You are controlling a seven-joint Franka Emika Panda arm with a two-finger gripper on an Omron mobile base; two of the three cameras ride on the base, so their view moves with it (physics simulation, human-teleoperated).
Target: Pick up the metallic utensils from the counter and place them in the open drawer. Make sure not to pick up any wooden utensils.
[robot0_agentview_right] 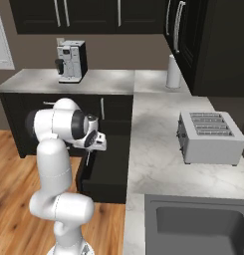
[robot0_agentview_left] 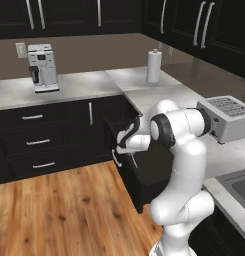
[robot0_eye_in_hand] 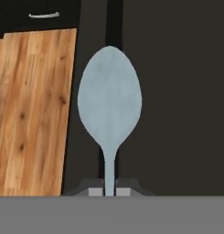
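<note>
Silvery and slim, the spoon (robot0_eye_in_hand: 109, 109) stood at the centre of the hand view, its handle pinched between the gripper (robot0_eye_in_hand: 109, 191) fingertips and its bowl pointing toward the top of the frame. Behind it lay the dark inside of the open drawer (robot0_agentview_right: 111, 169), with wooden floor (robot0_eye_in_hand: 33, 109) at the left. In the left base view the gripper (robot0_agentview_left: 125, 147) hung mid-frame over that drawer.

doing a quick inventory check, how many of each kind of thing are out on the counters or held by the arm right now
coffee machine: 1
paper towel roll: 1
toaster: 1
spoon, held in the end effector: 1
total: 4
</note>
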